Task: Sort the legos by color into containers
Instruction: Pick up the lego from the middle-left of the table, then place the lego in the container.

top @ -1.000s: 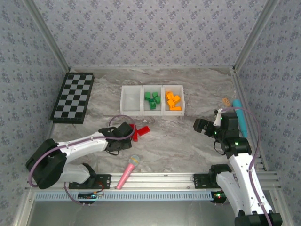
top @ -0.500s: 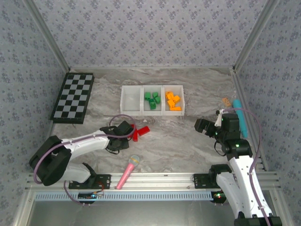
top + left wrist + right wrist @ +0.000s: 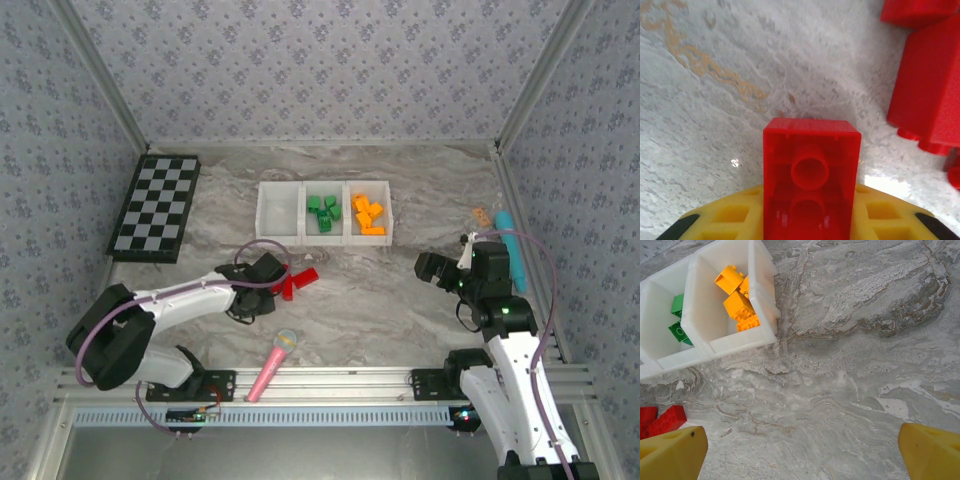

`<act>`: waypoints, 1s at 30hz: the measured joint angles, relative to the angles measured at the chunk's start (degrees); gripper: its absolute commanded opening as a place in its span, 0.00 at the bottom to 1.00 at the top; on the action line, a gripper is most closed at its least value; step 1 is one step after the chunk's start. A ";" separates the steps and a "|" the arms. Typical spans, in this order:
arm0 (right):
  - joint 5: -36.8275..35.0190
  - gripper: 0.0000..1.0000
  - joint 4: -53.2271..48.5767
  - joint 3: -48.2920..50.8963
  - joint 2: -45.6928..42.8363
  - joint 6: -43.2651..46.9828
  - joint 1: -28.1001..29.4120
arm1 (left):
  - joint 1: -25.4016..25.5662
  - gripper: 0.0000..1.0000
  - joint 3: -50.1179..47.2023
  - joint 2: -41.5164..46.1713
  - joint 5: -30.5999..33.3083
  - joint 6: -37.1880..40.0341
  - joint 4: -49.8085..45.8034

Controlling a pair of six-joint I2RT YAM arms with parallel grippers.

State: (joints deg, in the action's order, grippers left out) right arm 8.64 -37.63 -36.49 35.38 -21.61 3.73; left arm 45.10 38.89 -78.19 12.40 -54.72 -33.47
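L gripper [image 3: 811, 222] is clenched on a red brick [image 3: 811, 180]. The brick sits btwn the yellow fingers [image 3: 735, 220] w/ its hollow underside twd the wrist cam, low over the marble table [image 3: 715, 100]. Can't tell whether it touches the surface.

More red legos [image 3: 932, 95] lie just beside it, up and to the right in that view, apart from the held one. From above, this cluster is a bit left of table centre, at the tip of the L arm.

R gripper [image 3: 800, 455] is released. Its fingers [image 3: 670, 455] are spread wide w/ nothing btwn them, over bare marble on the right side.

Pink mic toy [image 3: 272, 365] lies near the front rail, btwn the two arm bases, closer to the L one.

Farther back, the containers [image 3: 258, 215] stand as three joined white bins in a row. The middle bin holds green legos [image 3: 322, 212] and the right bin holds orange legos [image 3: 368, 215].

Checkerboard [image 3: 157, 207] lies flat at far left, well apart from the bins. A teal object [image 3: 512, 250] lies along the right edge, just beside the R arm.
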 measured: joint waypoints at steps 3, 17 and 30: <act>-0.28 1.00 0.00 0.00 0.02 0.00 -0.02 | 0.00 0.33 3.37 2.89 2.58 0.79 -3.06; -0.96 1.00 -1.27 -0.07 0.11 0.00 -0.02 | -9.05 0.36 30.49 -1.20 7.28 17.75 -8.74; -1.40 1.00 -1.36 -0.09 -0.74 0.00 -0.13 | -14.36 0.37 48.04 -26.47 -0.48 27.15 -7.93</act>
State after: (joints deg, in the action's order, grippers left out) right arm 7.25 -38.98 -36.58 34.63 -21.61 3.60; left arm 30.74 86.94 -104.66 11.92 -27.57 -41.41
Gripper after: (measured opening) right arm 0.995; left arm 0.362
